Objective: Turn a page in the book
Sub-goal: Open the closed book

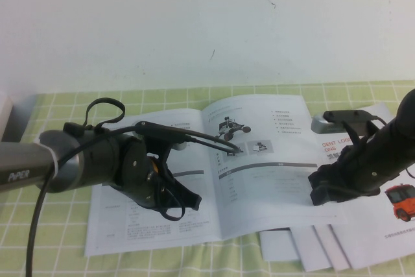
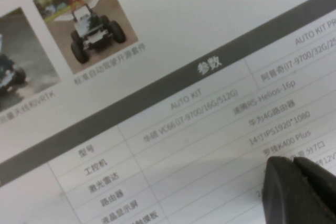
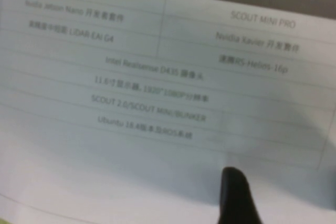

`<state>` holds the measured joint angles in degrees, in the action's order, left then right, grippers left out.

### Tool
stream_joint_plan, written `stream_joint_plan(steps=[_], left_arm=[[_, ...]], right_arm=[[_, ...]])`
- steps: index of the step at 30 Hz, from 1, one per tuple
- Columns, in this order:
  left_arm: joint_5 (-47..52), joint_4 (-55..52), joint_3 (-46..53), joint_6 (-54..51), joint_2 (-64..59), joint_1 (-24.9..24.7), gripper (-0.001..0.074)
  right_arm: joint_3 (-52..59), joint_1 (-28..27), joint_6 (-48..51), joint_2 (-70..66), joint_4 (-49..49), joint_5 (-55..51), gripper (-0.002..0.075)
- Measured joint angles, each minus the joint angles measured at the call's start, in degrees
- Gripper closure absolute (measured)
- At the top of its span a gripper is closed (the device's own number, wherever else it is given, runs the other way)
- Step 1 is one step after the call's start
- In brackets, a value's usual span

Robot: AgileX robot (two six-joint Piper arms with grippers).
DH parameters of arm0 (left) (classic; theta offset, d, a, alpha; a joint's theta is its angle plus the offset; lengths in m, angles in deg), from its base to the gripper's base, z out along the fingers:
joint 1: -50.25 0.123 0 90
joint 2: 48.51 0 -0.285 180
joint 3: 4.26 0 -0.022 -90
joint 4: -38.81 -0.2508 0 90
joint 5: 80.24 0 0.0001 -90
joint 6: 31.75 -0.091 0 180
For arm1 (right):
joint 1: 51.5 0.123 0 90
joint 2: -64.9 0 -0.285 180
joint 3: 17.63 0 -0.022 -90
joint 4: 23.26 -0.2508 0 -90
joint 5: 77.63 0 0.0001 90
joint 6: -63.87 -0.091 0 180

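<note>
Loose white sheets [image 1: 363,238] lie near the tabletop's [image 1: 39,225] front right corner, partly under the open book [image 1: 214,180]. Left claw [image 1: 230,147] is pinched shut over the book's left page. Right claw [image 1: 322,189] hangs released over the right page's [image 1: 272,167] outer edge.

Close over the page [image 3: 157,93], one dark fingertip [image 3: 236,195] of the right gripper [image 3: 239,203] at the frame's lower edge.

Fills nearly the whole frame with white glossy paper, printed with a dark grey bar carrying white characters and, below it, a two-column table of fine grey text split by thin rules. Lies in soft shadow across the lower portion. Shows only a single black, rounded finger rising in front of the blank margin beneath the table; contact with the paper cannot be told.
</note>
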<state>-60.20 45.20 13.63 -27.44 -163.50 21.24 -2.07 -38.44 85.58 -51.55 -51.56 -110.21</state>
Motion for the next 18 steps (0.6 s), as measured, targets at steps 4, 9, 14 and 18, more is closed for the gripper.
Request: stream_joint_plan(steps=[4, 9, 14, 18], left_arm=[[0.00, 0.00, 0.00, -0.32, 0.00, 0.00, 0.0737], [0.00, 0.00, 0.00, -0.37, 0.00, 0.00, 0.0737], [0.00, 0.00, 0.00, -0.37, 0.00, 0.00, 0.0737], [0.00, 0.14, 0.00, -0.37, 0.00, 0.00, 0.0737]], right_arm=[[-0.88, 0.00, 0.00, -0.12, 0.52, -0.54, 0.0358], [-2.08, 0.00, 0.00, -0.12, 1.44, -1.29, 0.0389], [-2.22, 0.00, -0.11, -0.15, 2.64, -1.90, 0.0394], [-2.22, 0.00, -0.11, -0.15, 4.14, -2.61, 0.0396]])
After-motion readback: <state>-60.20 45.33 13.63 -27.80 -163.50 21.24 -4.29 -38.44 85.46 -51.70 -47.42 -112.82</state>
